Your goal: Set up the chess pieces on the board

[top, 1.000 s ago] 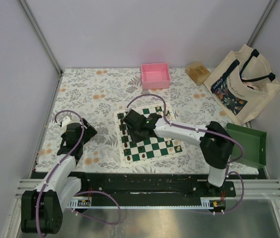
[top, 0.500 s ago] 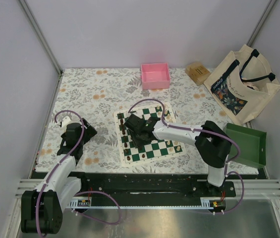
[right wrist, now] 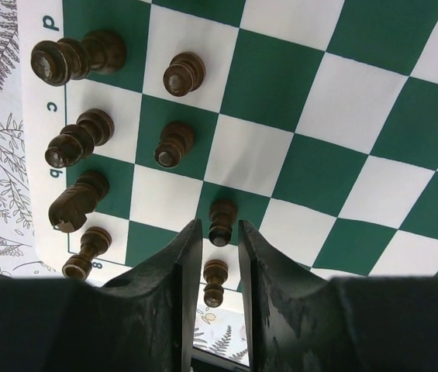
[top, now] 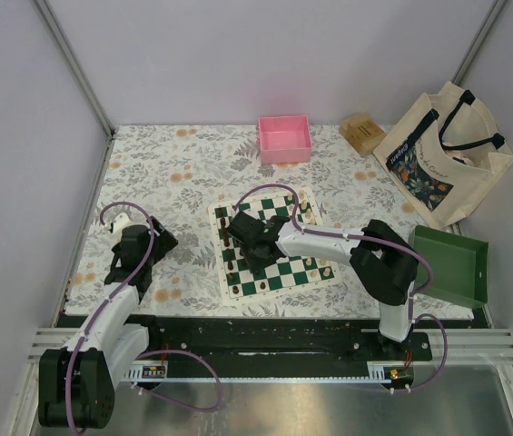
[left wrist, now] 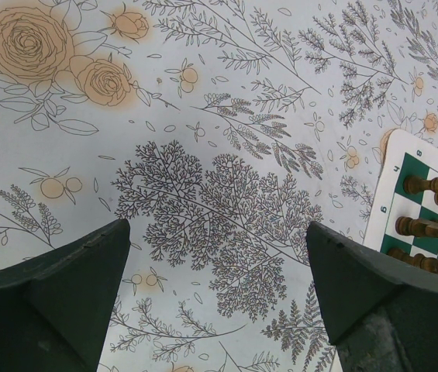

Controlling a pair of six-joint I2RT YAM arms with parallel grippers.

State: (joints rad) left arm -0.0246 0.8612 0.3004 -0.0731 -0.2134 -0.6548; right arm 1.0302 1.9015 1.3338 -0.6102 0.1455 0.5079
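The green-and-white board (top: 294, 270) lies mid-table. Dark pieces (right wrist: 79, 139) stand in two columns along its left edge in the right wrist view. Cream pieces (top: 326, 270) stand near its right edge. My right gripper (top: 252, 254) hangs over the board's near-left corner. In its wrist view the gripper (right wrist: 219, 226) is narrowly open. A dark pawn (right wrist: 215, 280) stands on the board below the gap, untouched. Another pawn (right wrist: 221, 221) stands just past the tips. My left gripper (top: 158, 242) is wide open and empty over the floral cloth (left wrist: 217, 226). The board's edge (left wrist: 428, 203) shows at its right.
A pink tray (top: 284, 138) sits at the back centre, with a small cardboard box (top: 361, 133) to its right. A tote bag (top: 442, 154) stands at the back right, and a green tray (top: 456, 263) lies at the right edge.
My right gripper has moved down a little over the board's left side. The left arm has not moved.
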